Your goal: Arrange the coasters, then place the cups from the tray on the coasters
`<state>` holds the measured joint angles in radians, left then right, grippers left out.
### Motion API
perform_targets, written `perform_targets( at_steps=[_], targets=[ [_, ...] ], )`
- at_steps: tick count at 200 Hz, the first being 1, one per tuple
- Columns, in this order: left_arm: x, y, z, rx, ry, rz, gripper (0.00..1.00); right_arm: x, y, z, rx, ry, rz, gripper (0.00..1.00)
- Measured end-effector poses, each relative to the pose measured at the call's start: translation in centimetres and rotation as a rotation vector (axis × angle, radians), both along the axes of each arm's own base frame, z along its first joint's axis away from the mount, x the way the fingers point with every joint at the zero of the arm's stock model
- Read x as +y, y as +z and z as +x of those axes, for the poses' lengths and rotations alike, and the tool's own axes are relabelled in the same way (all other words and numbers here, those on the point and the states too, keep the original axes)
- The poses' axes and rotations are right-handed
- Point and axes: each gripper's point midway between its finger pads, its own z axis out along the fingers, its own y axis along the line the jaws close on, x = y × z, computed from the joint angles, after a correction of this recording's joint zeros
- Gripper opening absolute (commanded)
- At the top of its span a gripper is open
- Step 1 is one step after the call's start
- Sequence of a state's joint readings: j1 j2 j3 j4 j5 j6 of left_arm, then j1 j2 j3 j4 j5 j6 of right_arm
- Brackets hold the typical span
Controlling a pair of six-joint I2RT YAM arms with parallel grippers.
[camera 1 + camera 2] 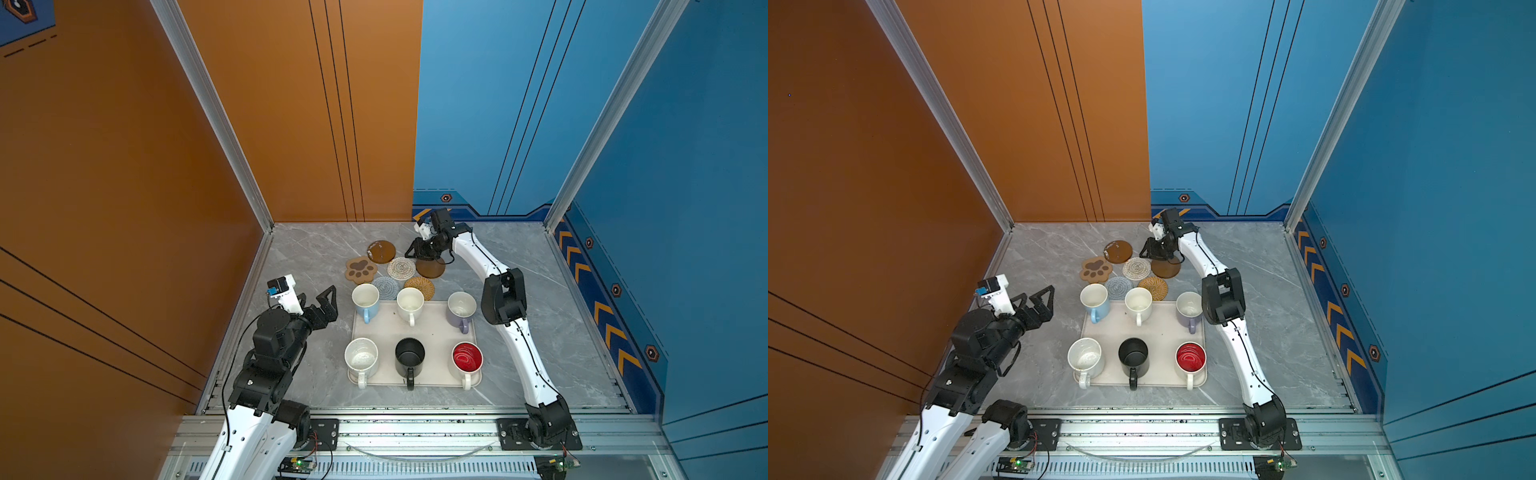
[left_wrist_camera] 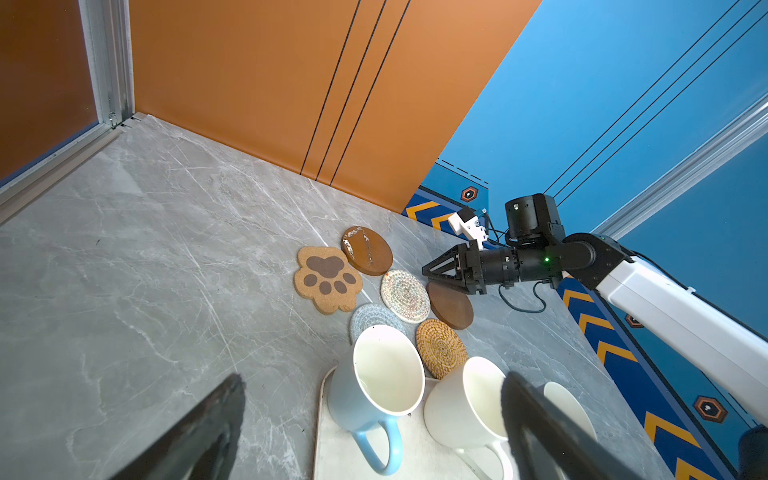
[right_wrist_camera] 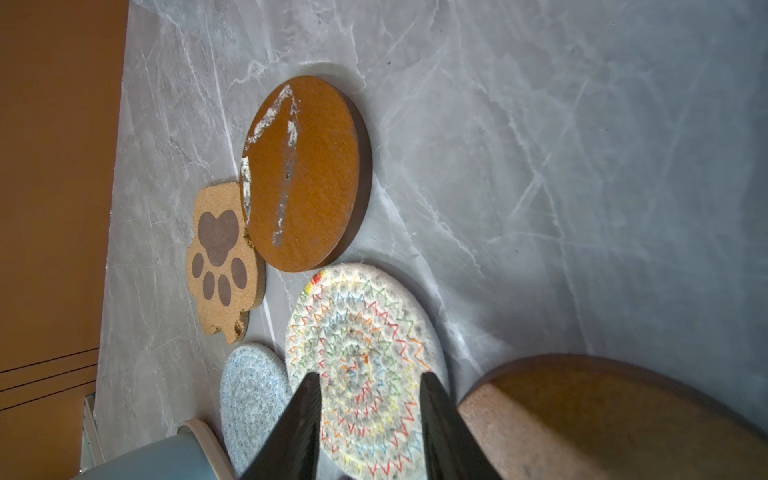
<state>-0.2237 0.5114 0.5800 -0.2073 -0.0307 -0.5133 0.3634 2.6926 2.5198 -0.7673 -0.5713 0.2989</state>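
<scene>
Left gripper (image 1: pixel 318 296) gapes empty beside the cream rectangular tray (image 1: pixel 436 332) holding six handled mugs (image 1: pixel 409 353); right gripper (image 3: pixel 370 376), fingers (image 3: pixel 299 419) parted and empty, hovers over the white woven round coaster (image 3: pixel 361 324) beyond it.

Looks past a light blue cup (image 2: pixel 376 384) and a cream cup (image 2: pixel 467 401) on the tray (image 2: pixel 340 457) to six clustered coasters (image 2: pixel 404 295). Finds the right end effector (image 2: pixel 428 272) at the edge of the dark brown disc (image 2: pixel 451 307).

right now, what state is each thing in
left gripper: fingers wide open, empty
right gripper: fingers apart, empty, near woven white coaster
six mugs: upright, on tray
six coasters: bunched together, bare
scuffed brown disc: edge overlapping paw coaster
</scene>
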Motion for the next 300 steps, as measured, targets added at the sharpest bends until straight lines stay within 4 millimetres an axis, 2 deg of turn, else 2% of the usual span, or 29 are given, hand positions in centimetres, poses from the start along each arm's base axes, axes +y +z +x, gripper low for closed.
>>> perform_targets(
  at_steps=[34, 99, 170, 211, 262, 300],
  targets=[
    [0.1, 0.0, 0.0, 0.0, 0.007, 0.002, 0.97, -0.1, -1.9, -0.2, 0.041, -0.012, -0.005, 0.38],
    [0.2, -0.1, 0.1, 0.003, 0.01, 0.003, 0.97, -0.7, -2.0, 0.0, 0.061, -0.038, -0.004, 0.34],
    [0.2, 0.1, 0.0, -0.005, 0.011, -0.003, 0.97, -4.2, -2.1, 0.8, 0.086, -0.098, -0.01, 0.32],
    [0.0, 0.4, -0.3, -0.015, 0.003, -0.01, 0.97, -6.0, -2.2, 0.1, 0.123, -0.123, -0.022, 0.29],
    [-0.1, 0.6, -0.5, -0.024, -0.002, -0.015, 0.97, -8.1, -2.3, -2.2, 0.168, -0.128, -0.067, 0.28],
    [-0.4, 0.6, -0.6, -0.023, -0.012, -0.033, 0.95, -9.7, -1.8, -3.2, 0.184, -0.14, -0.083, 0.27]
  ],
)
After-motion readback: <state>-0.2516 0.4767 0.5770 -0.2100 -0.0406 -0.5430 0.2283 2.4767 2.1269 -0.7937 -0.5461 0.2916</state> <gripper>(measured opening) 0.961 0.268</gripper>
